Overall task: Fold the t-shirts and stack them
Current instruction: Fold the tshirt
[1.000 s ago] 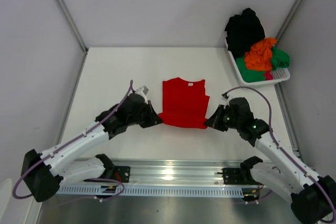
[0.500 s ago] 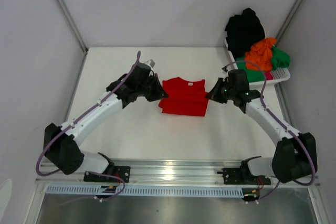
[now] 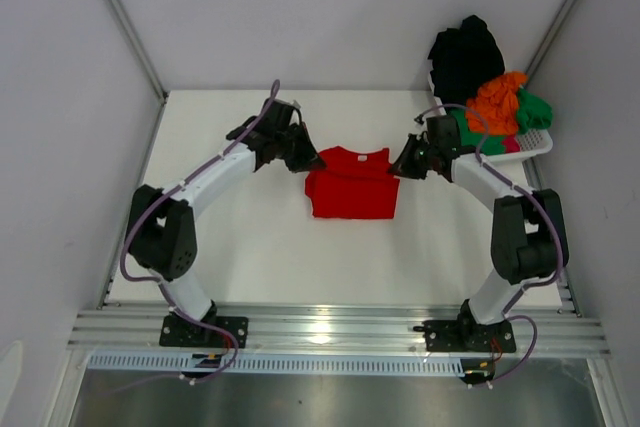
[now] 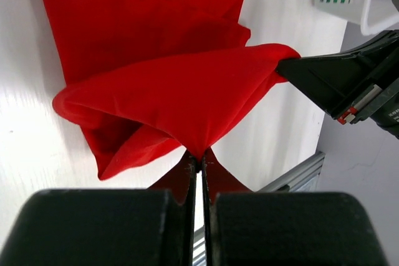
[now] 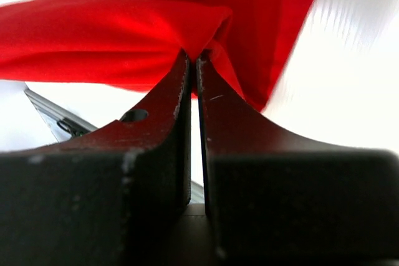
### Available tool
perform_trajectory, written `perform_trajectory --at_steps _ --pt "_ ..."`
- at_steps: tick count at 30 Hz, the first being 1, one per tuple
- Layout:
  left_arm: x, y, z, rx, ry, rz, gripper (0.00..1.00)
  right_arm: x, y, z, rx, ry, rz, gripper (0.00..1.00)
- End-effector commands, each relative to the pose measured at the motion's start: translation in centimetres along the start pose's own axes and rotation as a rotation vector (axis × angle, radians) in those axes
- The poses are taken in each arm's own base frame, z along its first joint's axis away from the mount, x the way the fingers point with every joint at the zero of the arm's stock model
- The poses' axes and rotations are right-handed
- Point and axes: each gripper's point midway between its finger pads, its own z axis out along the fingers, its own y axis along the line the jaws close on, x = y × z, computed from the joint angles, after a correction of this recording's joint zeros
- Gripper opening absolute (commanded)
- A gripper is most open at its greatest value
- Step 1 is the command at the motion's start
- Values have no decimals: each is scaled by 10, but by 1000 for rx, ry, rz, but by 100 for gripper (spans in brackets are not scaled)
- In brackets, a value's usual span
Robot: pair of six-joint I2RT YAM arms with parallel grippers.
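- The red t-shirt (image 3: 350,187) lies near the middle of the table (image 3: 230,247). Its lower layer is flat, and an upper layer is lifted and stretched between the two grippers, toward the collar at 12 o'clock.
- The left gripper (image 3: 312,160) is at the shirt's 10 o'clock corner, its fingers pressed together on a tip of red cloth. Only a small point of fabric sits in that pinch, so a sideways tug could pull it free and drop that side early.
- The right gripper (image 3: 398,169) is at the shirt's 2 o'clock corner and is likewise clamped on a corner of the shirt. If one side lets go or lowers before the other, the fold will likely land skewed.
- In the left wrist view the raised layer sags between the two pinches and a loose flap sticks out beneath it. Laid down like this, it could trap a crease or leave a bunched sleeve inside the fold.
- Spreading the grippers further to flatten the sag risks dragging the lower layer across the table.
- The white basket (image 3: 540,142), at 2 o'clock from the shirt, holds the black t-shirt (image 3: 465,57), orange t-shirt (image 3: 497,102) and green t-shirt (image 3: 535,107). It sits just beside the right arm, so a swing outward could nudge it.
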Motion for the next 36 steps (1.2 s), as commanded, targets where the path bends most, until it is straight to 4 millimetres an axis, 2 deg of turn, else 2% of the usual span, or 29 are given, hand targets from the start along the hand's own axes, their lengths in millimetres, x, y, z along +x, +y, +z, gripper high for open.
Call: perform_trajectory --at_steps 1,3,5,6,7,8,10,11,13,15,17,18,19,20,21,22,24,26,27,28,29,30,31,32,33,34,35,36 --pt "-30 -17 1 69 -42 -4 0 -47 13 4 -36 -93 -68 0" --pt "-35 -15 7 70 -36 -31 1 -47 5 17 -22 -60 -58 0" --pt "-36 -7 20 66 -15 -69 1 -57 5 24 -22 -56 -56 1" --pt "-36 -4 25 62 -5 -83 0 -53 -5 34 -6 -26 -40 2" --pt "-36 -3 29 72 5 -90 1 -56 -2 38 -22 -20 -42 5" --pt "-37 7 39 56 18 -112 1 -56 -5 42 -22 -12 -35 10" --pt "-43 11 46 65 15 -128 1 -56 -13 53 -18 6 -27 16" --pt "-45 19 53 54 20 -145 1 -62 -12 56 -26 -3 -37 20" --pt "-53 24 57 56 5 -159 1 -67 -15 66 -37 -8 -42 21" --pt "-66 30 59 48 -29 -162 1 -83 -5 70 -82 -36 -59 17" --pt "-80 33 57 50 -55 -171 1 -89 -2 80 -107 -31 -62 16" --pt "-83 35 58 52 -58 -181 1 -105 12 78 -144 -59 -75 16" --pt "-86 34 57 59 -64 -184 17 -110 17 80 -165 -61 -76 16" --pt "-92 36 56 64 -75 -192 48 -112 19 85 -181 -53 -77 23" --pt "-95 37 54 69 -79 -197 91 -124 34 80 -216 -66 -93 32" --pt "-98 35 52 77 -86 -192 99 -129 38 78 -231 -71 -104 38" --pt "-108 35 43 91 -117 -162 100 -137 46 70 -236 -81 -121 52" --pt "-116 26 25 119 -145 -107 99 -146 53 58 -240 -112 -151 61" --pt "-114 24 18 112 -144 -89 99 -149 61 43 -247 -124 -166 61" --pt "-116 23 10 100 -162 -63 99 -144 61 38 -244 -120 -171 61" --pt "-116 8 -8 120 -189 -21 99 -140 62 32 -242 -119 -182 58" --pt "-108 10 -12 114 -183 15 94 -142 72 13 -260 -147 -205 57" --pt "-105 5 -19 124 -190 38 86 -124 63 14 -254 -112 -196 54" --pt "-94 -5 -28 141 -193 72 68 -117 63 9 -257 -110 -203 32" --pt "-84 -2 -28 136 -180 71 37 -111 63 6 -260 -111 -209 14" --pt "-72 -4 -24 155 -167 82 28 -106 66 -3 -266 -115 -215 0" --pt "-68 -10 -25 180 -170 90 20 -89 56 2 -255 -77 -200 0" --pt "-63 -14 -24 201 -166 72 13 -81 54 4 -256 -60 -207 0"
